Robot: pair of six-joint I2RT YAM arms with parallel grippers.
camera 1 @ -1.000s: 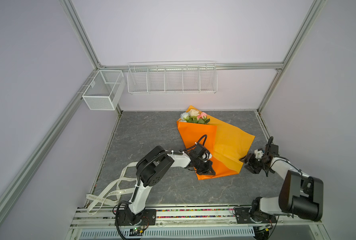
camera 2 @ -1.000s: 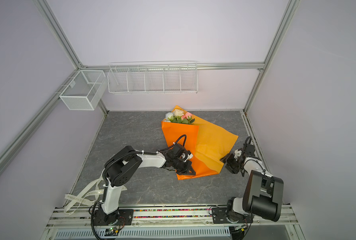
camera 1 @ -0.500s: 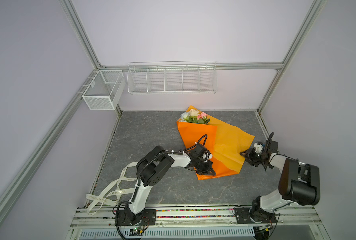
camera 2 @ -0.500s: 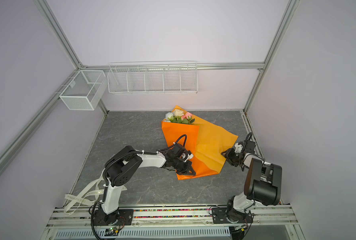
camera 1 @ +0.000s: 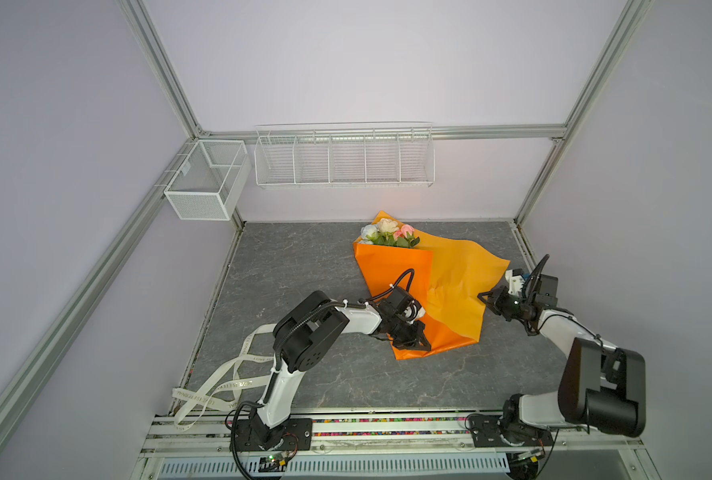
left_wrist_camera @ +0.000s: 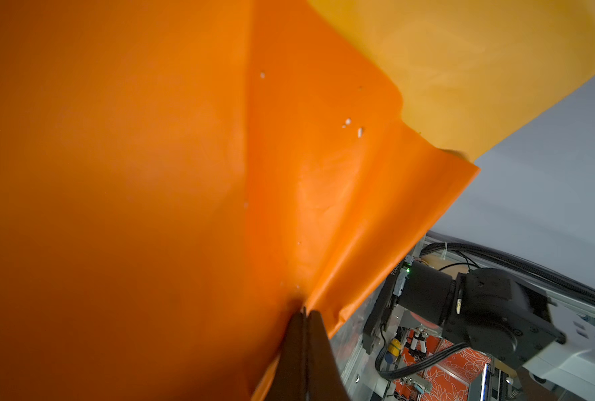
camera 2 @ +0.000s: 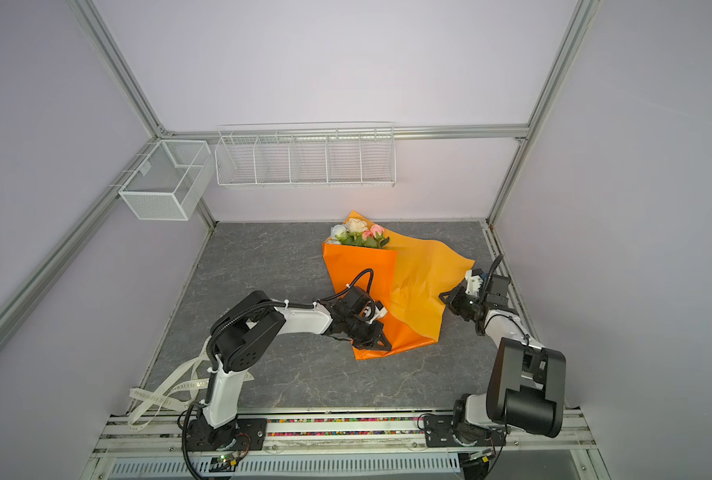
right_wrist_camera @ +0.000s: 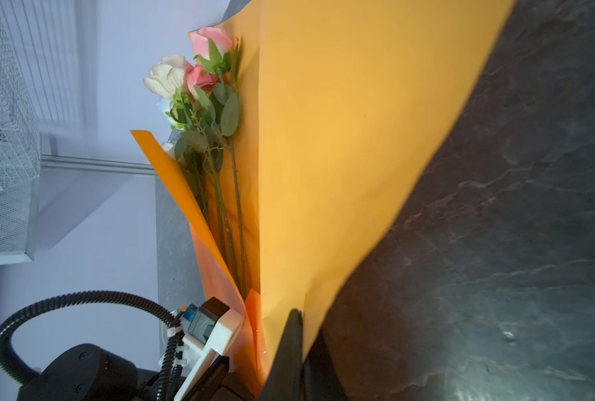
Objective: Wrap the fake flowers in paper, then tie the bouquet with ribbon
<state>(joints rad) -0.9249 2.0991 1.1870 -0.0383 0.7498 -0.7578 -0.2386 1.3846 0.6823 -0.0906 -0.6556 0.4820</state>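
**Subject:** The bouquet of pink, cream and white fake roses with green leaves (camera 1: 389, 237) lies on the grey stone-patterned tabletop (camera 1: 304, 270), inside a half-folded sheet of orange wrapping paper (camera 1: 391, 274).

**Axis:** Heads at 12 o'clock, stems toward 6.

**Left gripper** (camera 1: 418, 343): jaws pressed together, pinching the paper at the stem end. It is the nearer arm.

**Right gripper** (camera 1: 484, 297): pinches the open flap's edge, with the roses at its 10 o'clock.

**Judged next:** draw the flap toward 9 o'clock, across the stems.

**Other:** The cream lettered ribbon (camera 1: 221, 382) lies well apart, at 8 o'clock.
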